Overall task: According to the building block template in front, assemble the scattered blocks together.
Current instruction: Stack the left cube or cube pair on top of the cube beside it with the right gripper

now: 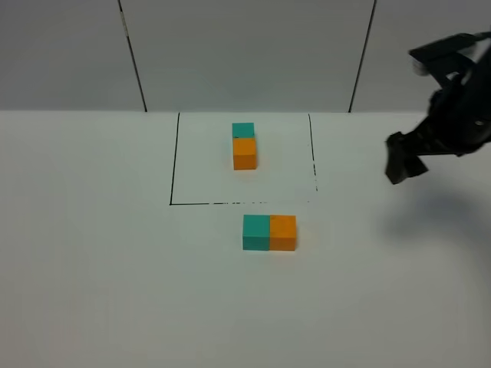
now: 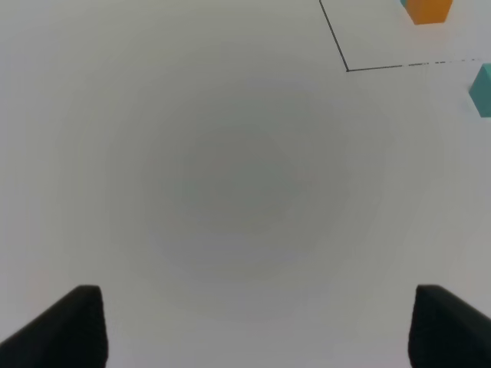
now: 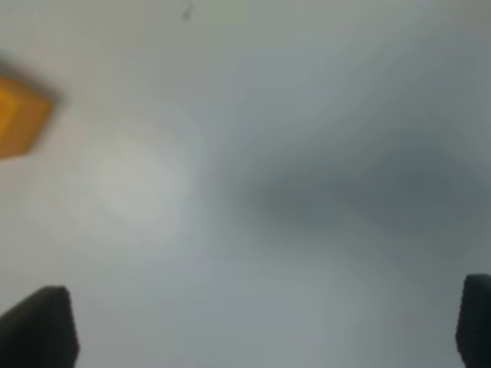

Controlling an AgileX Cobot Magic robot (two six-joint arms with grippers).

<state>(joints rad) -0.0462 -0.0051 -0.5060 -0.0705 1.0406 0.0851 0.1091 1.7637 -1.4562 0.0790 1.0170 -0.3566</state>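
The building block template stands inside a thin black-lined rectangle (image 1: 173,161): a teal cube (image 1: 243,129) behind an orange cube (image 1: 245,153), touching. In front of the frame the scattered blocks sit side by side and touching, teal (image 1: 255,232) on the left, orange (image 1: 282,232) on the right. My right gripper (image 1: 403,159) hovers above the table, well to the right of both pairs; its wrist view shows it (image 3: 261,330) open and empty, with a blurred orange cube (image 3: 19,115) at the edge. My left gripper (image 2: 257,330) is open and empty over bare table; it is out of the exterior view.
The left wrist view shows a corner of the black frame line (image 2: 347,69), the template's orange cube (image 2: 428,9) and an edge of the unframed teal cube (image 2: 482,90). The white table (image 1: 100,268) meets a grey panelled wall (image 1: 245,54) behind.
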